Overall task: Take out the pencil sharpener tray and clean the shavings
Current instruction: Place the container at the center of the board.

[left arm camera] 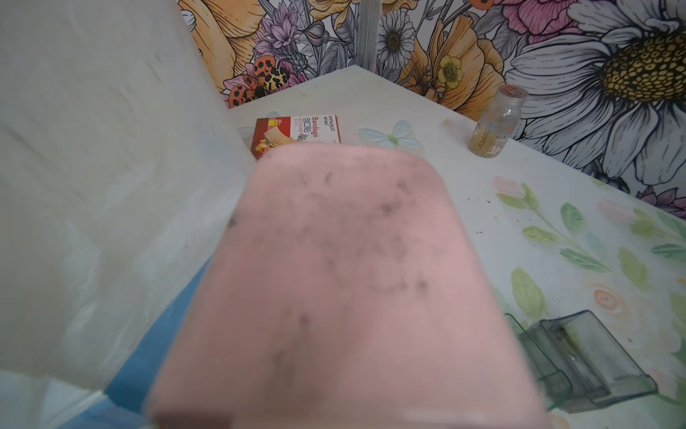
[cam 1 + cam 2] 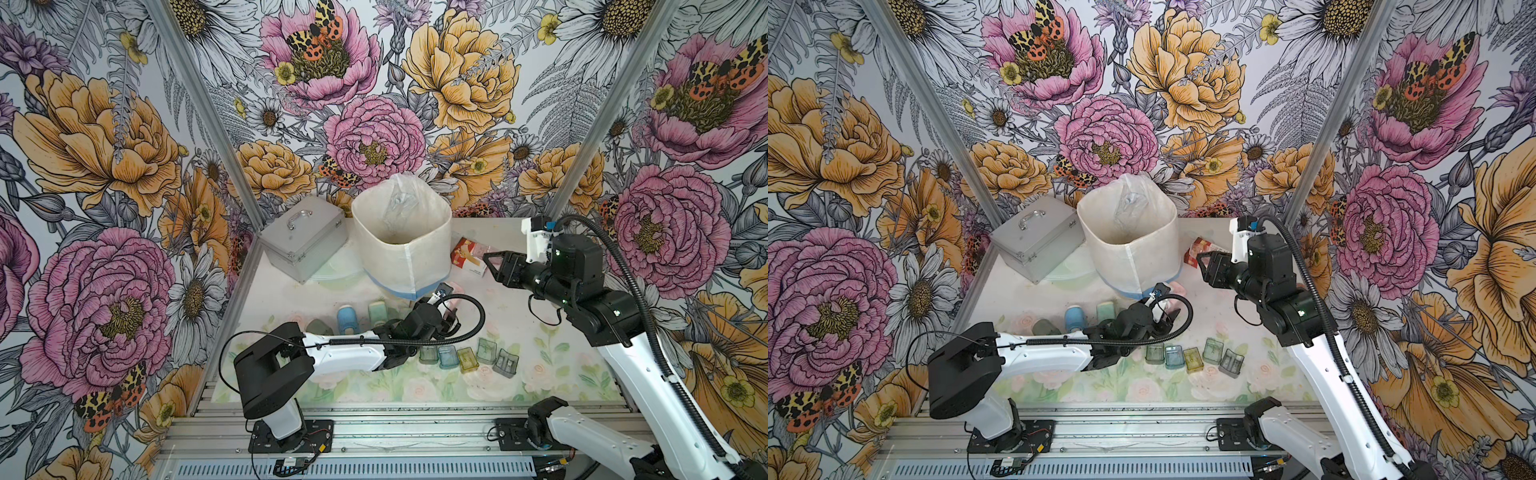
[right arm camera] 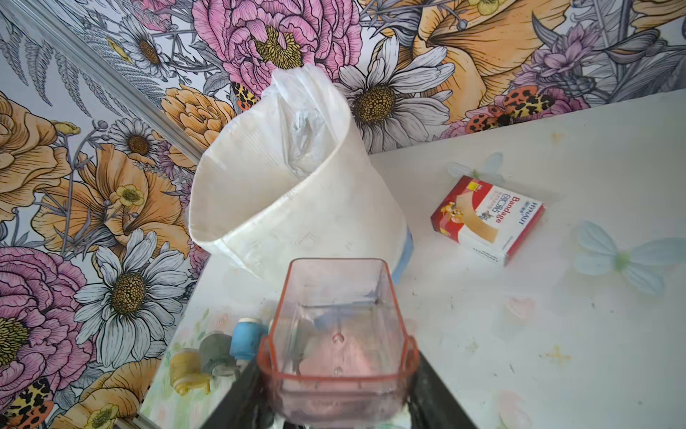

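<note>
Floral counter: my right tool clamps clear red-rimmed plastic tray, white lined bin just ahead; left tool clamps pink sharpener body.

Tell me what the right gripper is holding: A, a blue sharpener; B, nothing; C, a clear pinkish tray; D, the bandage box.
C: the right wrist view shows the clear pinkish tray clamped in the right gripper, in front of the white bin.

Robot lab test cell: floral-print walls, aluminium rail, bolted arm bases.
</note>
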{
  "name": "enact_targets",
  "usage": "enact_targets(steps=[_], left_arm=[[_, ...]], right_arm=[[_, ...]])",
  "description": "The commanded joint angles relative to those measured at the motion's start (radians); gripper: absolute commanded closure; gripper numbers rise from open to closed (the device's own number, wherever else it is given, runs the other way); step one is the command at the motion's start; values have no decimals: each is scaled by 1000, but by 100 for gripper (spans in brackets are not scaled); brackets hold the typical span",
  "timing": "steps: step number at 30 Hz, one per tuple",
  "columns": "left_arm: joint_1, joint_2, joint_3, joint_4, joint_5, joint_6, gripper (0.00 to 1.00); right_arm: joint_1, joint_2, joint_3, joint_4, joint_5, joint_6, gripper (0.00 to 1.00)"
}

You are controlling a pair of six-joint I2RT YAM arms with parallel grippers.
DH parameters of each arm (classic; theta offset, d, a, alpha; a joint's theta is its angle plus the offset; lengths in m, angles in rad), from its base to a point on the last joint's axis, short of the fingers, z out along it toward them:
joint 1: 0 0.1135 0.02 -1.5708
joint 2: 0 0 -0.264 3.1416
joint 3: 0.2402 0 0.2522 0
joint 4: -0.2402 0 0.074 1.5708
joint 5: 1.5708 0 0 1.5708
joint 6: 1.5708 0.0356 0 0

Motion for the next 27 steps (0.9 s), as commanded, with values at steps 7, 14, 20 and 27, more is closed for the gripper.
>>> enact_targets(steps=[7,14,20,27], left_arm=[[19,72,-8,167,34,11,100],[20,141,-10,231,43,-4,100],[24,163,-2,256,45,-6,100],[24,209,-8,289,41,-7,100]], right_arm=[[-12,-191,-241,-166,263,48,66],[-15,-239,-337,-274,388,138,66],[-17,-292,-431,-279,423,200,66],[-17,-277,-443,-329,495,309,67]])
